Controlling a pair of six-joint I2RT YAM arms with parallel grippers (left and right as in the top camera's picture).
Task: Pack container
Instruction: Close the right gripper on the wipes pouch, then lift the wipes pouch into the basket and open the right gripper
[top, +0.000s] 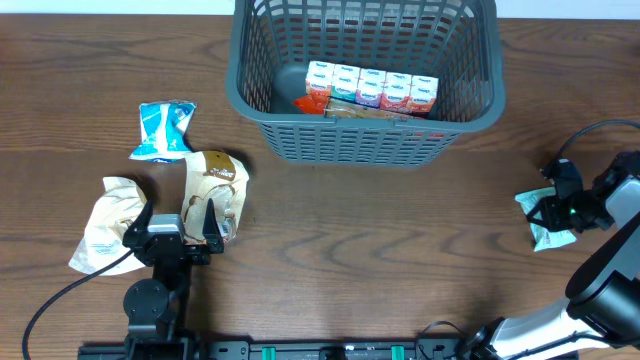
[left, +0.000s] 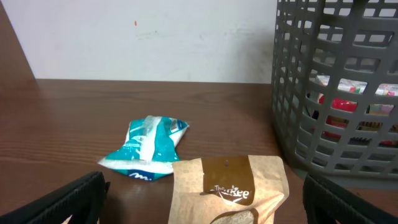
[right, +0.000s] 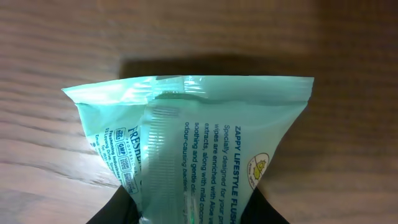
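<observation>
The dark grey slotted basket (top: 365, 130) stands at the back centre and holds a row of small cartons and a red packet; it also shows in the left wrist view (left: 336, 87). My left gripper (top: 172, 225) is open, its fingers well above the table, only the right one over a brown paper packet (top: 215, 185), also seen in the left wrist view (left: 230, 186). My right gripper (top: 548, 212) is shut on a mint-green wipes packet (top: 545, 222) at the right edge, which fills the right wrist view (right: 199, 143).
A teal-and-white packet (top: 163, 130) lies left of the basket, and shows in the left wrist view (left: 146, 149). A beige paper packet (top: 105, 225) lies at the left, beside my left gripper. A cable trails from my left gripper.
</observation>
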